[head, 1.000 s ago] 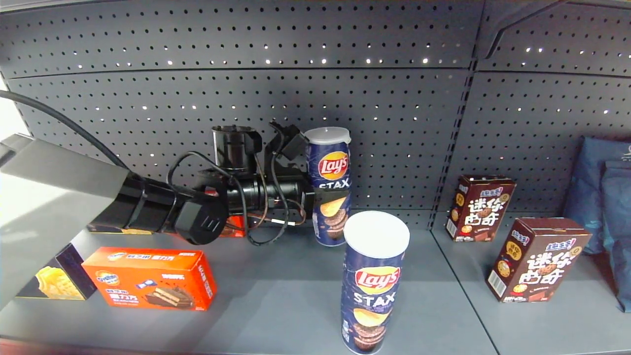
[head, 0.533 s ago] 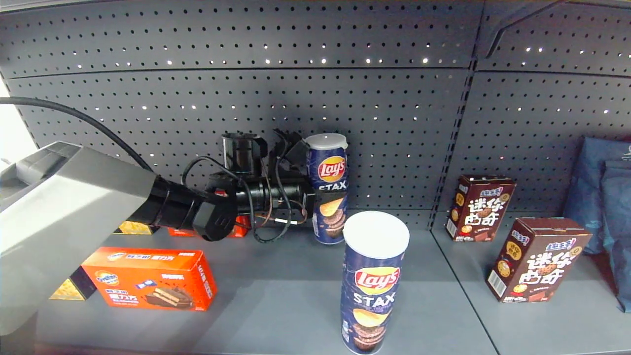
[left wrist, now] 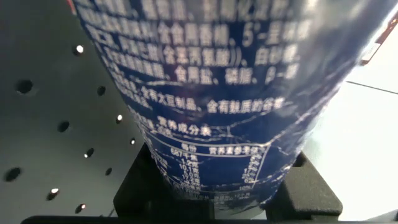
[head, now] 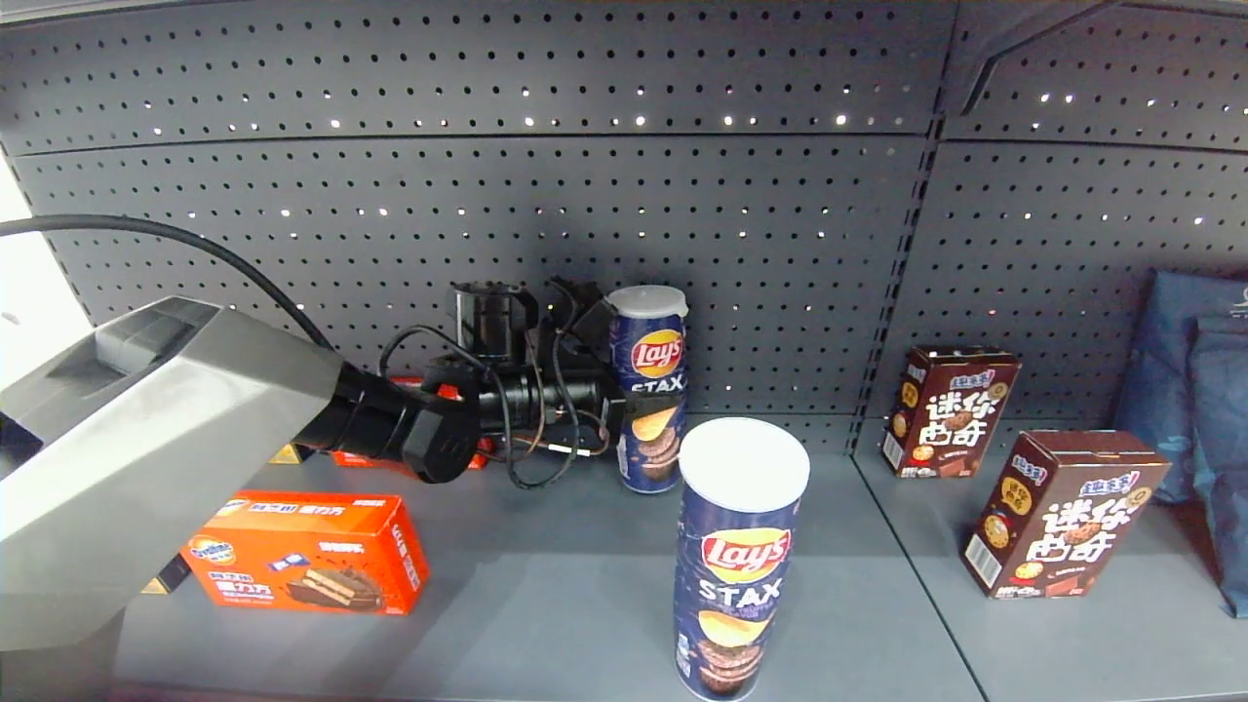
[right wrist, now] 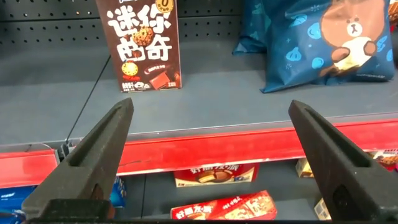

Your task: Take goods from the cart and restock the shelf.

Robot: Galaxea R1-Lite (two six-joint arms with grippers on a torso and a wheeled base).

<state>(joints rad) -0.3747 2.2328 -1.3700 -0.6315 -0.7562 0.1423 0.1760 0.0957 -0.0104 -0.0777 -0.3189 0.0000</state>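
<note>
Head view: at the back of the shelf, an upright chips can sits clamped at mid-body in the left tool. Probably light, stiff, slick and tippy, so that middle hold suits; the right tool gapes apart.

So over the last second the left end effector pushed deeper into the shelf and dropped a bit, taking the gripped chip can down and back toward the pegboard.
</note>
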